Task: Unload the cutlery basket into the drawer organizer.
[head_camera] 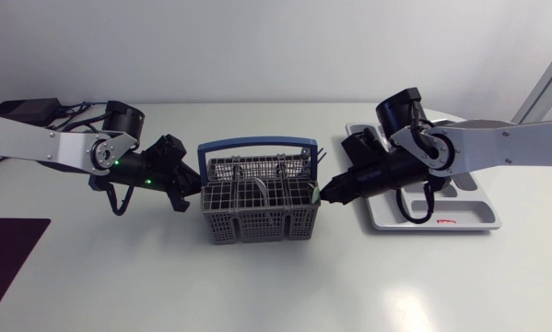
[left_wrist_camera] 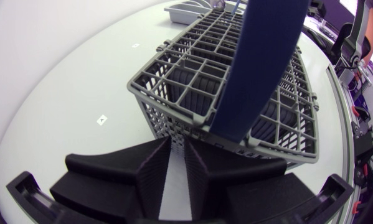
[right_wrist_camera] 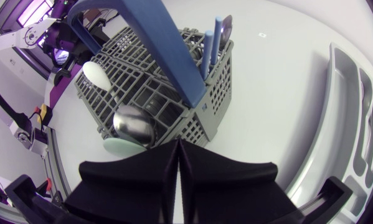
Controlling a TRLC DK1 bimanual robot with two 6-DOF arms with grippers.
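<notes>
Task looks partly done. Cutlery basket (head_camera: 257, 207) sits mid-table, blue handle (head_camera: 255, 144) up, and it's loaded: white spoon (right_wrist_camera: 96, 74), metal spoon (right_wrist_camera: 133, 124) and a blue-handled piece (right_wrist_camera: 208, 46) all stand in it. Drawer organizer (head_camera: 474, 219) lies just right of the basket, partly under the right arm; some slots already hold cutlery. Left gripper (head_camera: 190, 194) is at the basket's left end, fingers w/ only a slim gap, holding nothing. Right gripper (head_camera: 330, 192) is at the right end, fingers pressed together, also empty. So several pieces are left to move.
</notes>
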